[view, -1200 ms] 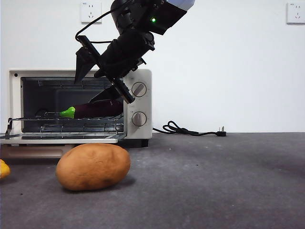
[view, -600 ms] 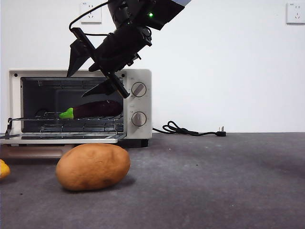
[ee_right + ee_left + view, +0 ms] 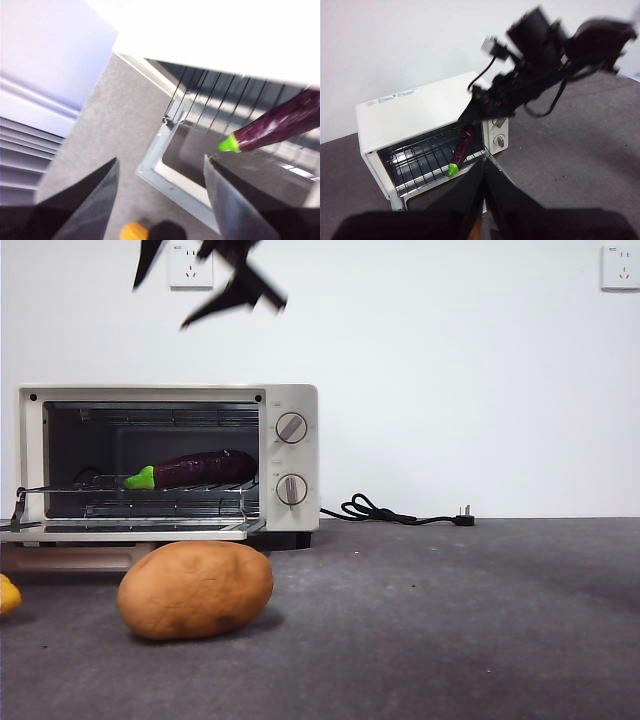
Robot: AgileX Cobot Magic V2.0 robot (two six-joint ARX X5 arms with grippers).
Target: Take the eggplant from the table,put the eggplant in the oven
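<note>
The dark-purple eggplant (image 3: 190,469) with its green cap lies on the wire rack inside the oven (image 3: 290,400), whose door (image 3: 120,532) hangs open. It also shows in the left wrist view as the eggplant (image 3: 462,150) and in the right wrist view as the eggplant (image 3: 280,122). My right gripper (image 3: 160,305) is open and empty, high above the oven at the picture's top edge. Its jaws stand wide apart over the open door in the right wrist view (image 3: 161,162). My left gripper (image 3: 482,167) is shut with nothing in it, well back from the oven (image 3: 405,110).
A tan potato (image 3: 195,590) lies on the grey table (image 3: 450,620) in front of the oven door. A yellow thing (image 3: 8,593) sits at the left edge. A black power cord (image 3: 400,513) lies by the wall, right of the oven.
My right gripper has risen from the oven's opening to the top of the picture, staying open. The eggplant stays on the rack.
</note>
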